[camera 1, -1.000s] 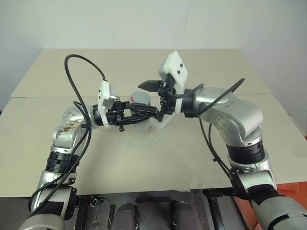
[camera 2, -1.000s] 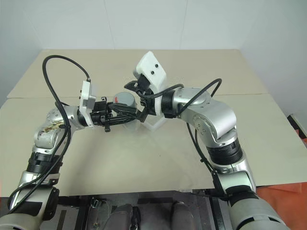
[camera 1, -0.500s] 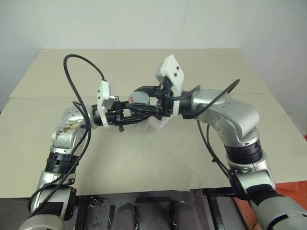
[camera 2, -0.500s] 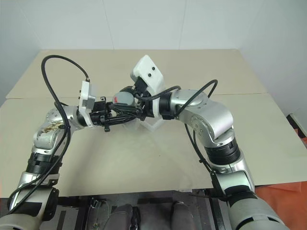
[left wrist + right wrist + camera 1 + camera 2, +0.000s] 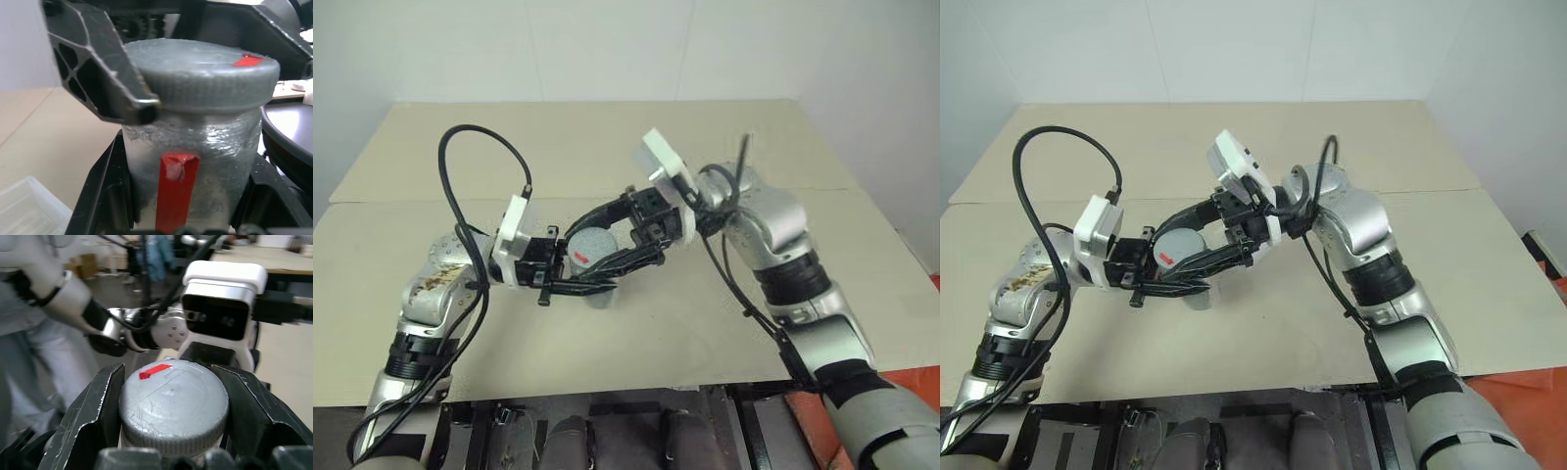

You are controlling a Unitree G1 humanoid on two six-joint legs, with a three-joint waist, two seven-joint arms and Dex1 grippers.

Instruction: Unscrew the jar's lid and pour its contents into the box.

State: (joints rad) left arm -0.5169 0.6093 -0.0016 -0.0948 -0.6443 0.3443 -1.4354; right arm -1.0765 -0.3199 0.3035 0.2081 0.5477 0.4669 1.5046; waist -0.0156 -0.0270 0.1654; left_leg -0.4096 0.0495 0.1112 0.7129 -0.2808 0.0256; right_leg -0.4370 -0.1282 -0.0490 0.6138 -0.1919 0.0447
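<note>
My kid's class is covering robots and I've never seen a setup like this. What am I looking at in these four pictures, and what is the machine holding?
This is a humanoid robot with two arms, each ending in a gripper with two black fingers. The two wide pictures come from cameras on its head, looking down over a beige table. The two close pictures come from cameras on its wrists, looking along the fingers.

The left gripper is shut on a small jar with a red stripe, holding it above the table. The right gripper is shut on the jar's grey lid, which is still on. A corner of a clear plastic box shows in the left wrist view.
</note>
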